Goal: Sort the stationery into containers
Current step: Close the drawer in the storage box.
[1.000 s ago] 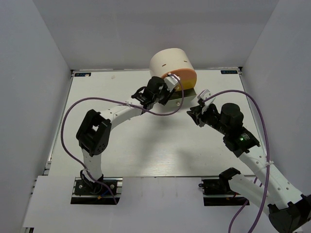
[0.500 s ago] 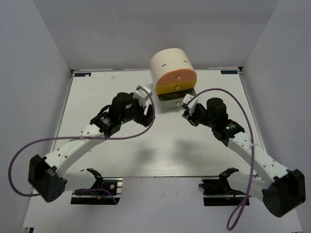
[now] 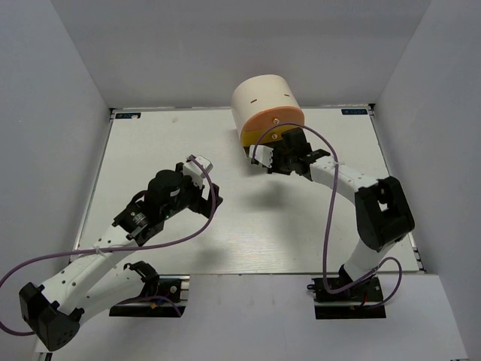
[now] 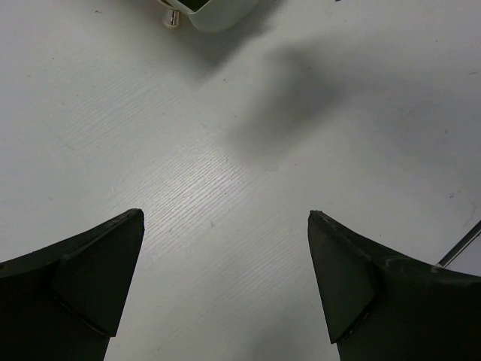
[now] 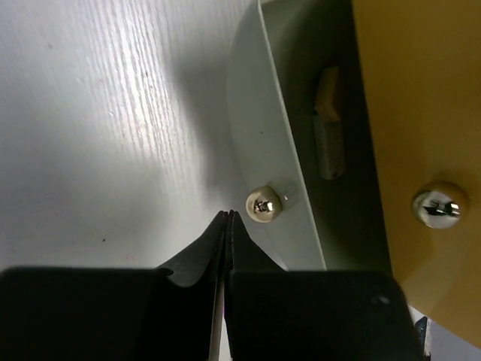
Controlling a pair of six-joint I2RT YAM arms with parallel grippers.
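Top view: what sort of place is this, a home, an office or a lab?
Most likely a lab test cell: a white table boxed in by bare grey walls, a left arm and a right arm bolted at its near edge, and a drawer organiser as the prop.

Bright, even overhead light; soft grey shadows lie on the white table. In the right wrist view glare streaks the table, the drawer knob bears a sharp highlight, and the near fingers are underexposed.
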